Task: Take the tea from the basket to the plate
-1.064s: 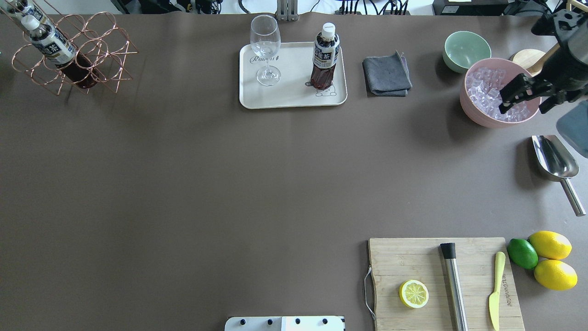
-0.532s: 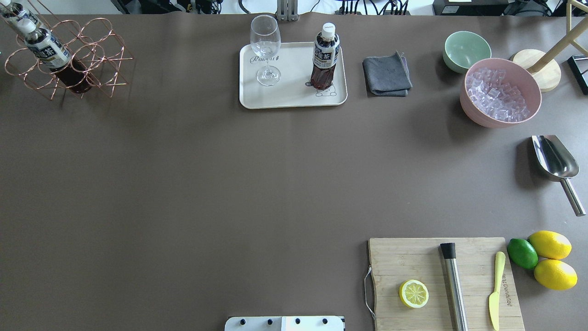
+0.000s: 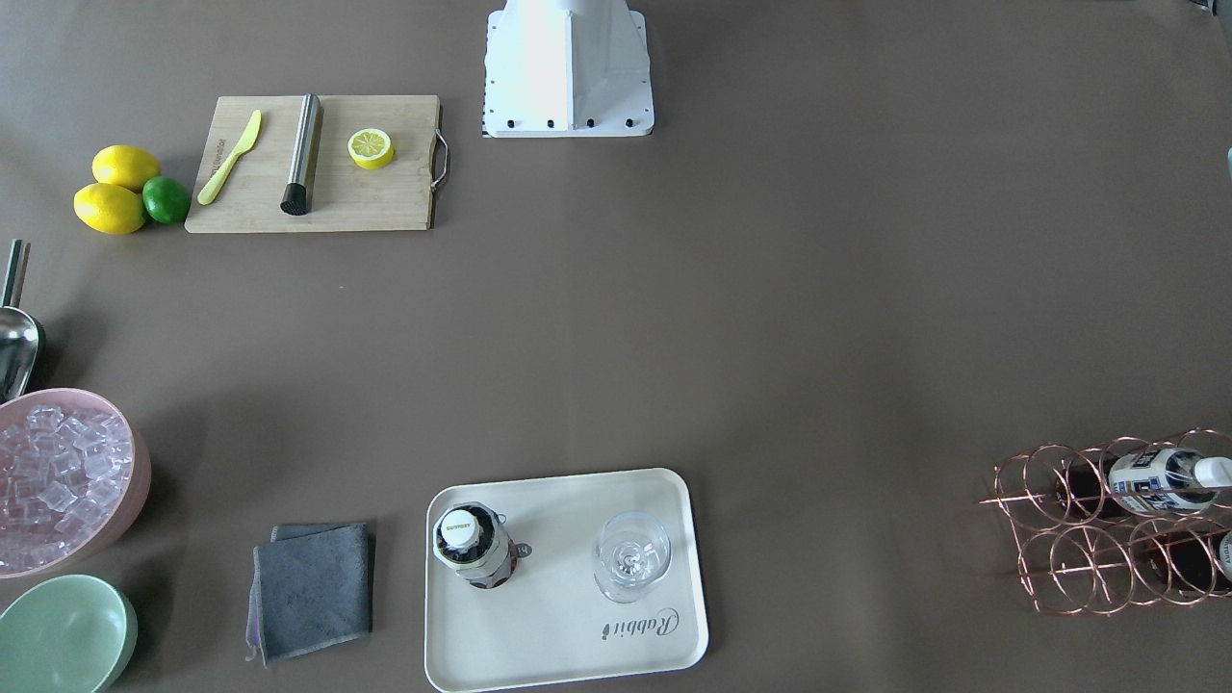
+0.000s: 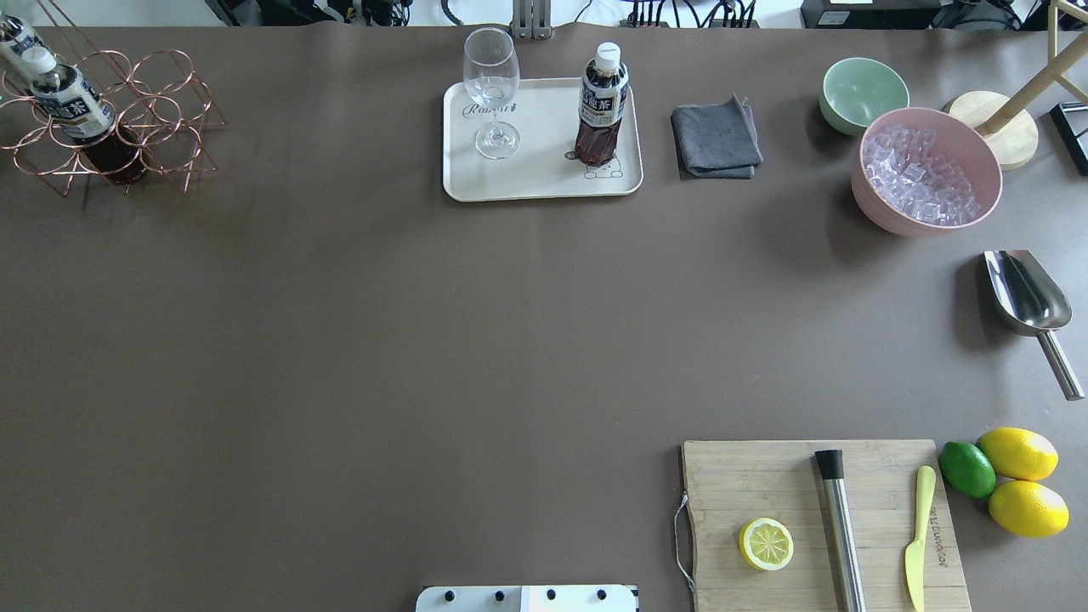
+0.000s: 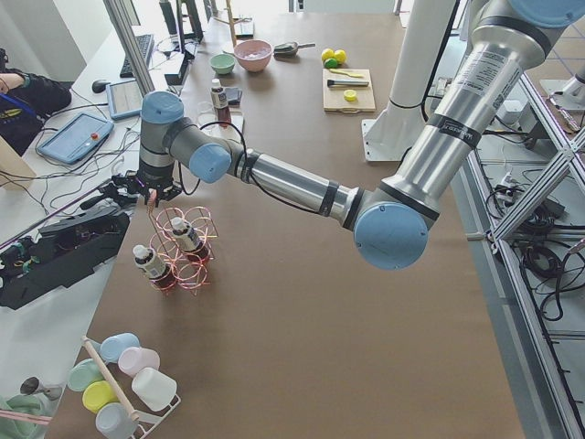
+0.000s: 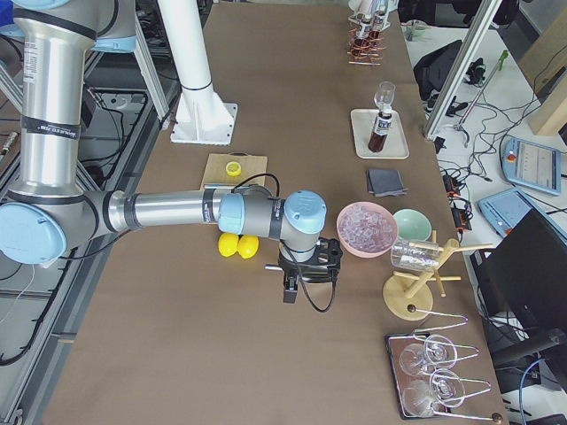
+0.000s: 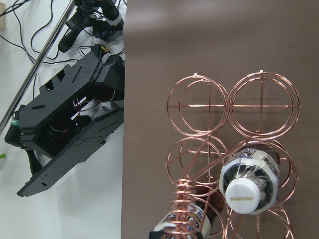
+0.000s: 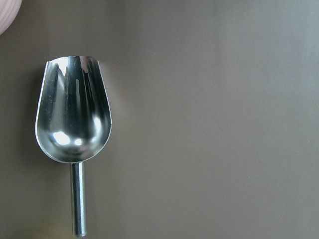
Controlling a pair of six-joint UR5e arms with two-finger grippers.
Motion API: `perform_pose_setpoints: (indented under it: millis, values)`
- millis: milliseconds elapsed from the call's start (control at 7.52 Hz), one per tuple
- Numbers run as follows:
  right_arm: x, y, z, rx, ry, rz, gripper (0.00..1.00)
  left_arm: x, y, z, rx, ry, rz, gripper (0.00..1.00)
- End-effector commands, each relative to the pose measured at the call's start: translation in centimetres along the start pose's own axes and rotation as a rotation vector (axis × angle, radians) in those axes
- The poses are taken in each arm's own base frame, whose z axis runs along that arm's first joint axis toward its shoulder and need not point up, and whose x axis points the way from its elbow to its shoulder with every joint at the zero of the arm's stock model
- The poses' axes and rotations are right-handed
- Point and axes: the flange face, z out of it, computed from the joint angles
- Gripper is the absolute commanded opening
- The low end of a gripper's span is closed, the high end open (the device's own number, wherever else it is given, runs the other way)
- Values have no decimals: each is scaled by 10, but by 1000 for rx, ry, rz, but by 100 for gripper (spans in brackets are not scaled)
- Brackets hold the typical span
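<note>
Dragged further toward 8 o'clock since a second ago, the basket (image 4: 136, 119) is what has shifted, and the right pincer (image 6: 290, 290) has gone from above the pink bowl (image 4: 901, 225). Nearest, at 3 o'clock, that pincer hangs over the steel scoop (image 8: 74, 117); I cannot tell whether it is clenched. At 12 o'clock the tea (image 4: 602, 106) stands upright on the plate (image 4: 544, 170) beside the wine glass (image 4: 491, 81), so the transfer looks done. Farthest, the left pincer (image 5: 151, 194) is at the basket's twisted handle (image 7: 187, 209), its grip closed on it; two bottles (image 7: 249, 186) sit in the rings. The next move calls for settling the basket flat on the surface, then letting go.
</note>
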Motion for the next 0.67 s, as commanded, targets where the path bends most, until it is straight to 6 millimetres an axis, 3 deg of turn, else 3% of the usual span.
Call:
perform_pose_setpoints:
  millis: [0, 399, 532]
  values:
    - [21, 11, -7, 15, -17, 50, 100, -1, 2, 8, -2, 7, -3, 0]
    - [27, 14, -6, 15, -18, 64, 100, -3, 3, 8, -20, -5, -3, 0]
    - [27, 14, -5, 14, -16, 63, 100, -3, 4, 9, -20, -4, -9, 68]
